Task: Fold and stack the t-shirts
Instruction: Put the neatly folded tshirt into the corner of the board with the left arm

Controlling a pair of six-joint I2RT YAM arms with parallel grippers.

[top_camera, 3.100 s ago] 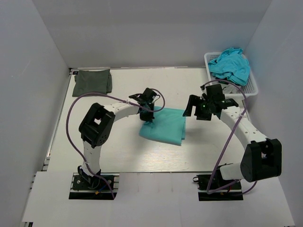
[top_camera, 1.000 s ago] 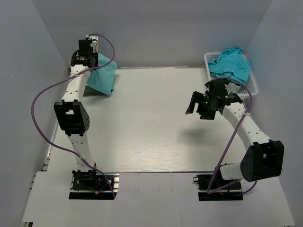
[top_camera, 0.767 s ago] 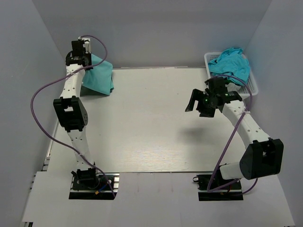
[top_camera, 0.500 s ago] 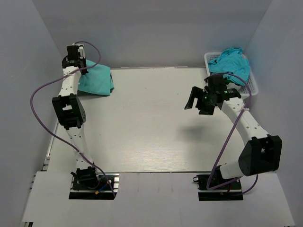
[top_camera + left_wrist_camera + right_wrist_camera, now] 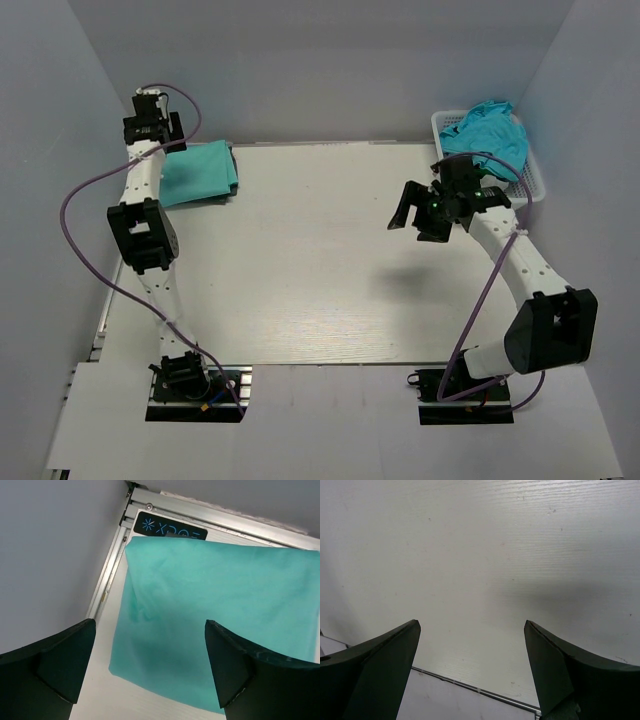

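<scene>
My left gripper hangs with its fingers spread wide above the folded teal-green cloth t-shirt, which lies flat in the far-left corner of the white table. A black plate bears blue lettering that the shirt half covers, so I cannot read it. My right gripper is spread too and holds nothing.

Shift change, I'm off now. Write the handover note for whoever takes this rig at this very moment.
Left gripper: open, holding nothing, above the folded teal t-shirt.
Right gripper: open, empty, over bare table near the basket.
Things: the folded teal t-shirt lies flat in the far-left corner; the edge of a dark grey folded one shows from under it. Crumpled teal cloth fills the white basket at far right.
Done: two shirts folded and stacked.
Left: take the cloth from the basket, fold it, and stack it on the folded shirts.
</scene>
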